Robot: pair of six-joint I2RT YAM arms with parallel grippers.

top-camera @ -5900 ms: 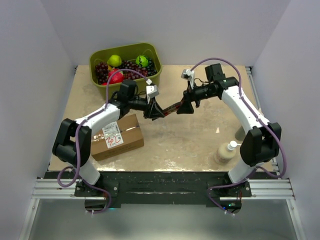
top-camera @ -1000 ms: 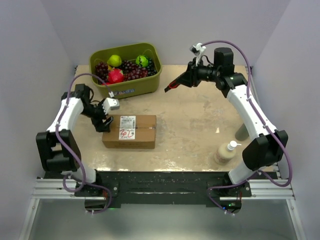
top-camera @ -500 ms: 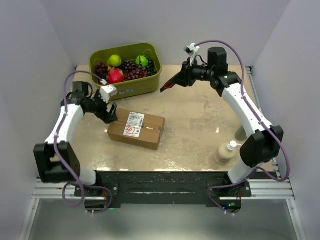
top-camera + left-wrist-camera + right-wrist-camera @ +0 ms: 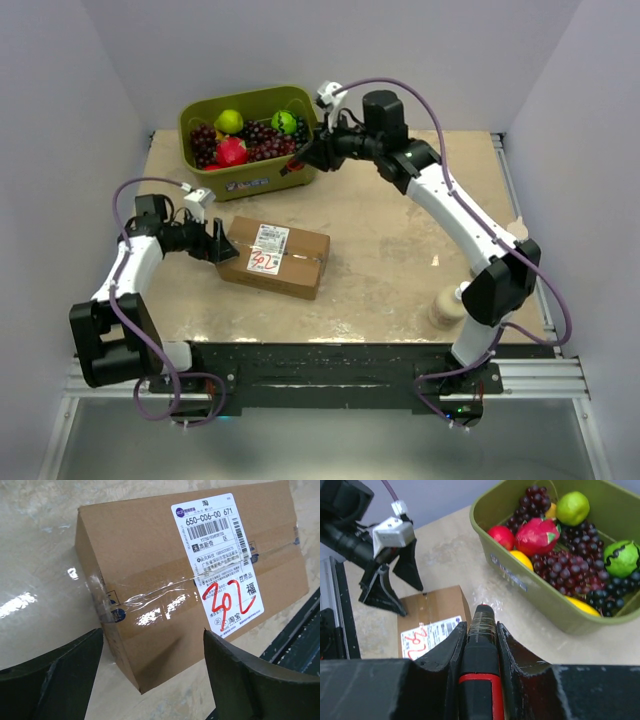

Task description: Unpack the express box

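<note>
On the near half of the surface (image 4: 390, 240) lies the express box (image 4: 285, 262), label up, its right end angled toward the arms; a second ago it sat square to the near edge. The left claw (image 4: 224, 244) stands wide open just beside the box's left end, holding nothing. Farther back, the right claw (image 4: 308, 157) is clamped on a black-and-red tool (image 4: 479, 655). It has swung left from mid-surface to the right corner of the green fruit bin (image 4: 255, 178).
</note>
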